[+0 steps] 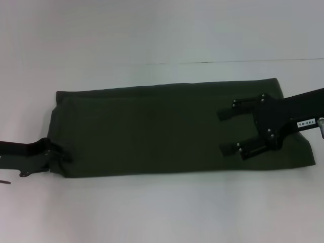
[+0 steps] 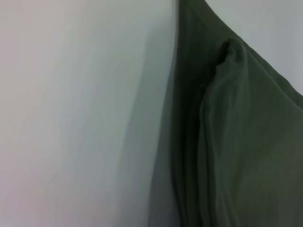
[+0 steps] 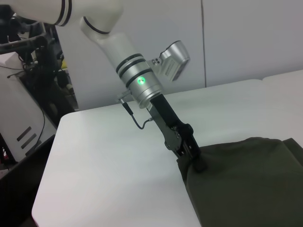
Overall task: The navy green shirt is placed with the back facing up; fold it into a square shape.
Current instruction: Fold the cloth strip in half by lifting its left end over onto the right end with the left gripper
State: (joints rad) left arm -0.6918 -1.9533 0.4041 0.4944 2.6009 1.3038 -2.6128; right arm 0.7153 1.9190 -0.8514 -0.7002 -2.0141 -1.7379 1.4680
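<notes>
While my left gripper [image 1: 63, 156] pinches the navy green shirt [image 1: 167, 131] at its near-left corner and my right gripper [image 1: 229, 130] hovers wide open, uneven lifting could skew the fold.

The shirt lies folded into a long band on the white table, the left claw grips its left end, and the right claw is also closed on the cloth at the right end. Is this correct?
Not fully. The head view shows the right claw open, its fingers spread over the navy green shirt, not closed on it. The rest holds: the shirt lies as a long band on the white table, and the left claw grips its left end.
</notes>
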